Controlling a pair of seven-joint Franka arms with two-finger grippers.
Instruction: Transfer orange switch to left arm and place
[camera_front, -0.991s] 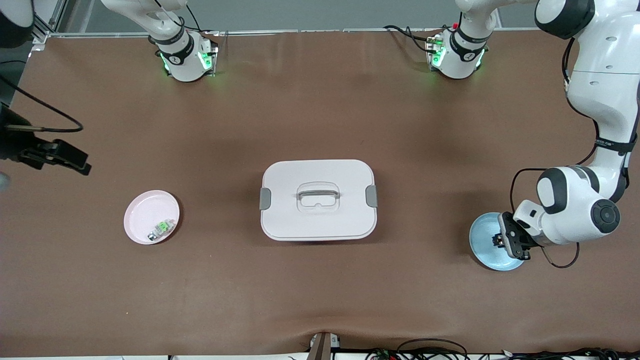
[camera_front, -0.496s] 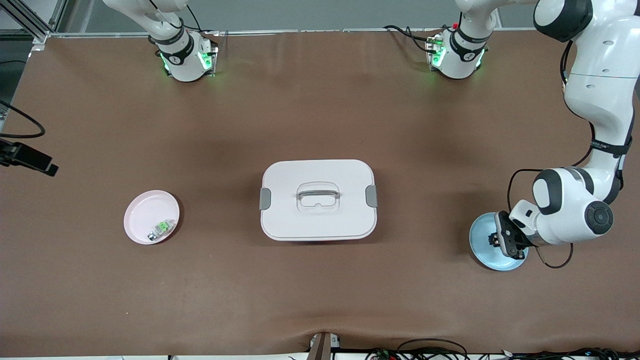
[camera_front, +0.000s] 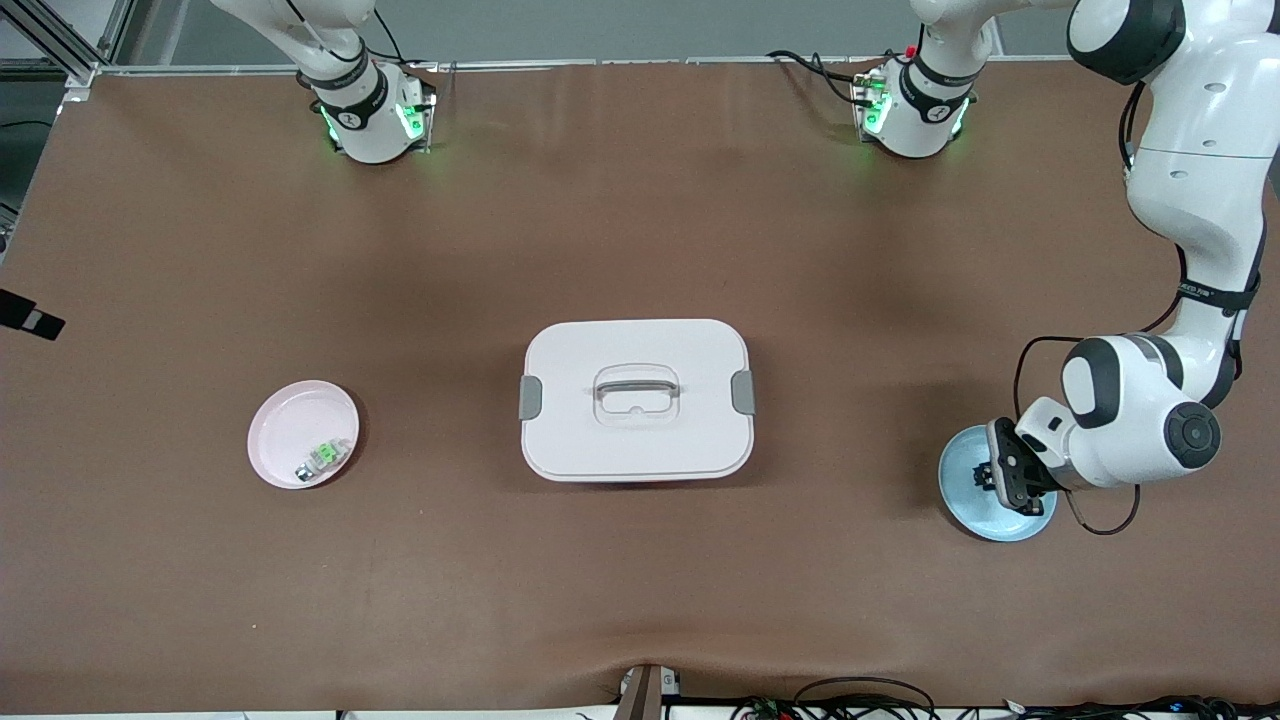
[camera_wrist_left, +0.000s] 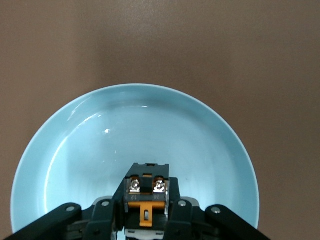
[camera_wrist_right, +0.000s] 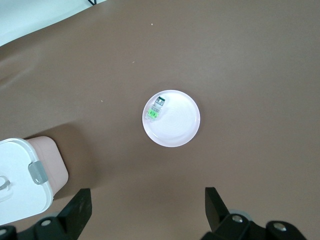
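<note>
The orange switch (camera_wrist_left: 146, 187), a tiny black part with an orange centre mark, sits between the fingers of my left gripper (camera_wrist_left: 147, 215). The gripper is shut on it, low over the blue plate (camera_wrist_left: 75, 150). In the front view the left gripper (camera_front: 992, 478) is over that plate (camera_front: 965, 500) at the left arm's end of the table. The white box (camera_front: 636, 400) with grey latches stands mid-table. My right gripper (camera_wrist_right: 147, 200) is open and empty, high above the table beside the pink plate (camera_wrist_right: 171, 118). Only a black tip of it (camera_front: 30, 320) shows at the front view's edge.
The pink plate (camera_front: 303, 433) holds a tiny green-and-clear part (camera_front: 322, 458), also seen in the right wrist view (camera_wrist_right: 156, 108). A corner of the box (camera_wrist_right: 20, 175) shows in the right wrist view. Brown table surface surrounds the box.
My right gripper has moved outward toward the picture's left edge, nearly leaving the front view. My left gripper has shifted slightly toward the box over the blue plate, still holding the switch.
</note>
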